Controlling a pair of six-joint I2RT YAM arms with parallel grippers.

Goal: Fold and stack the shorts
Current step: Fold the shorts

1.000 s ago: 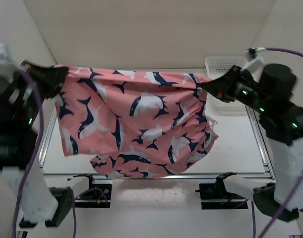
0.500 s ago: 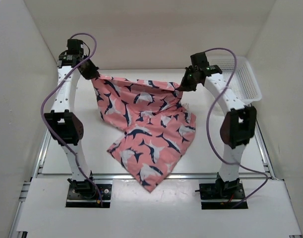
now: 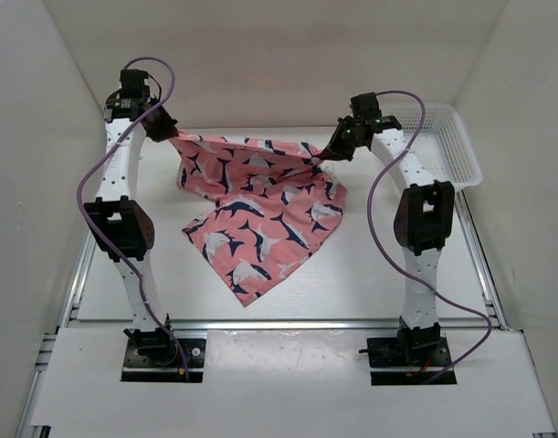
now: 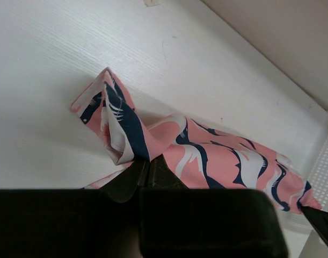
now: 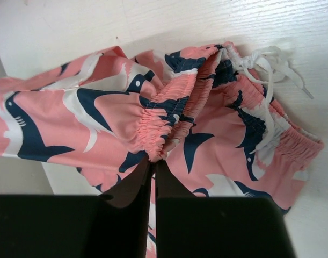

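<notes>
L arm (image 3: 119,173) & R arm (image 3: 402,160): same build. White links, chunky black joint housings mid-arm, black wrist blocks.
Purple cable (image 3: 81,193) along L arm, wrist to base. R arm has purple cable (image 3: 369,203) too, longer loops.
Black base mounts, L (image 3: 155,351) & R (image 3: 411,351), w/ small fittings.
L gripper (image 4: 147,159): matte black tapered fingers (image 4: 125,180), wide flat black body behind.
R gripper (image 5: 153,161): same, fingers (image 5: 129,185) black, smooth, no markings seen.

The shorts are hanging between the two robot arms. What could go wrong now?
The left pincer and right pincer each pinch only a small bunch of the shorts; a corner might slip out.
The lower part lies skewed on the table, so the fold may land crooked.
The loose white drawstring could get tucked inside.
</notes>
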